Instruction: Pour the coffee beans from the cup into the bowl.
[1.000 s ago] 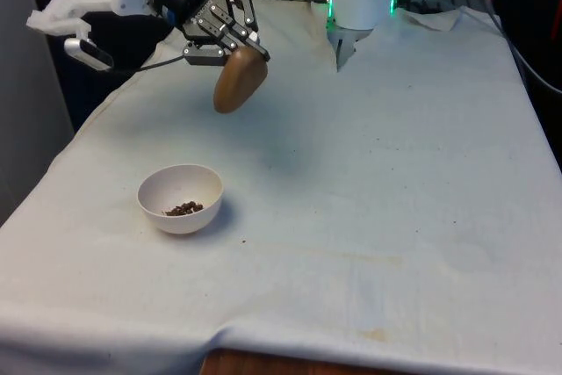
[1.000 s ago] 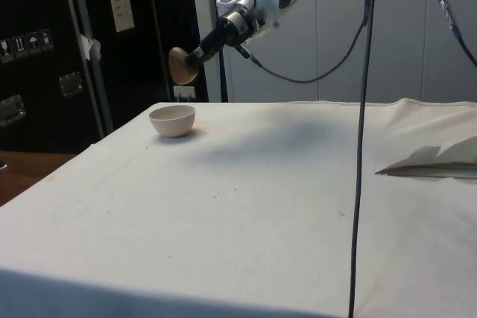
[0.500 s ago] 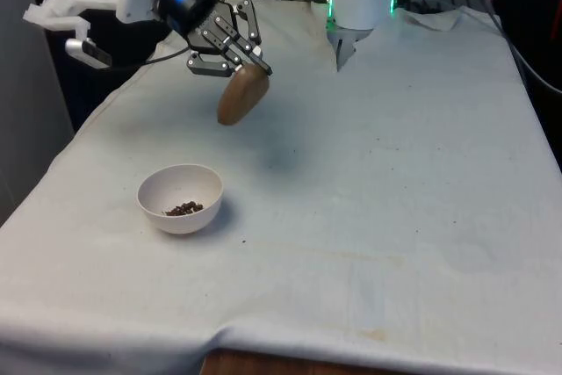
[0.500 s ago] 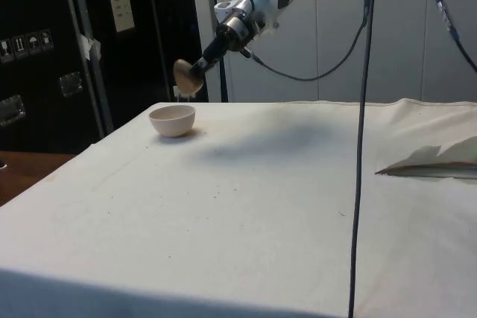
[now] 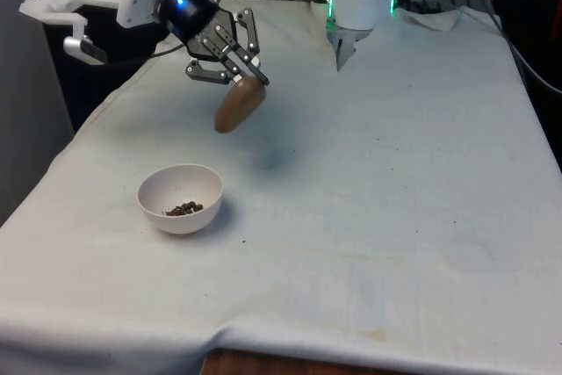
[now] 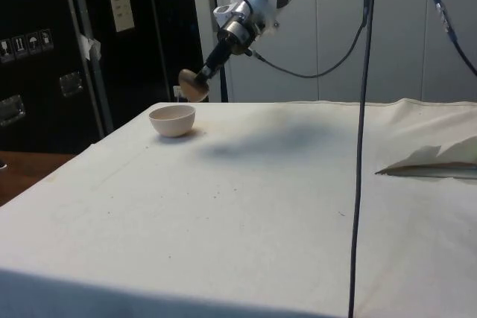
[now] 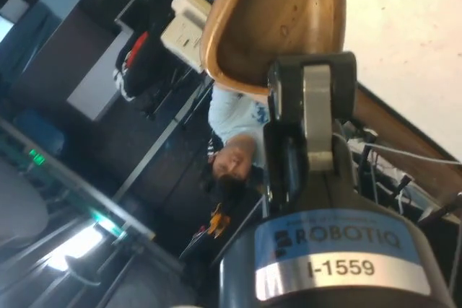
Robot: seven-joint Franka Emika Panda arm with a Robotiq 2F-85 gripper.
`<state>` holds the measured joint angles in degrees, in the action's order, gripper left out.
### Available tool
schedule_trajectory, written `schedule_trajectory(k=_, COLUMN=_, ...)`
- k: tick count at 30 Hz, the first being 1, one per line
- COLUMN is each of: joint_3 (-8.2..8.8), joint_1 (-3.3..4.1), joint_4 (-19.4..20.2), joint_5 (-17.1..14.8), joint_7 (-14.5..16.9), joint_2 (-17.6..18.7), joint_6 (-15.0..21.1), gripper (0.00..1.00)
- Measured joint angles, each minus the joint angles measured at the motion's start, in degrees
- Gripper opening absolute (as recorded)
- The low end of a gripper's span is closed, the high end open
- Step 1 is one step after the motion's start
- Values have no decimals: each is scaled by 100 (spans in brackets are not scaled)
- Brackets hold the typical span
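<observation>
A brown wooden cup (image 5: pixel 238 104) hangs tipped over in the air, held by its rim in my gripper (image 5: pixel 246 81), which is shut on it. It sits above the cloth, beyond the bowl and towards the front view's right of it. The white bowl (image 5: pixel 180 198) stands on the cloth with a small heap of dark coffee beans (image 5: pixel 183 209) inside. From the side, the cup (image 6: pixel 193 85) hangs just above and to the right of the bowl (image 6: pixel 172 120). In the wrist view the cup (image 7: pixel 278 19) shows its hollow inside, bare of beans, with one finger (image 7: pixel 314 113) clamped over the rim.
A few stray specks lie on the white cloth (image 5: pixel 369 182) near the bowl. A crumpled fold of cloth (image 6: pixel 436 161) rises at the side view's right. A cable (image 6: pixel 361 139) hangs down in the side view. A person (image 7: pixel 234 153) shows in the wrist view.
The gripper has carried the tipped cup a little lower, turning it as it went. The bowl and beans have not moved.
</observation>
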<state>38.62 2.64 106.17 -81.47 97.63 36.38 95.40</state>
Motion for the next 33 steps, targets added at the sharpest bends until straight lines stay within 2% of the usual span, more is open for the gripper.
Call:
schedule_trajectory(k=13, joint_3=-17, joint_1=74, joint_4=0, joint_5=344, joint_7=-229, joint_2=0, joint_6=355, gripper=0)
schedule_trajectory(k=21, joint_3=-46, joint_1=120, joint_4=0, joint_5=676, joint_7=-418, joint_2=0, joint_6=625, gripper=0)
schedule_trajectory(k=33, joint_3=-69, joint_1=155, joint_4=-11, joint_5=997, joint_7=-602, joint_2=0, joint_6=882, gripper=0)
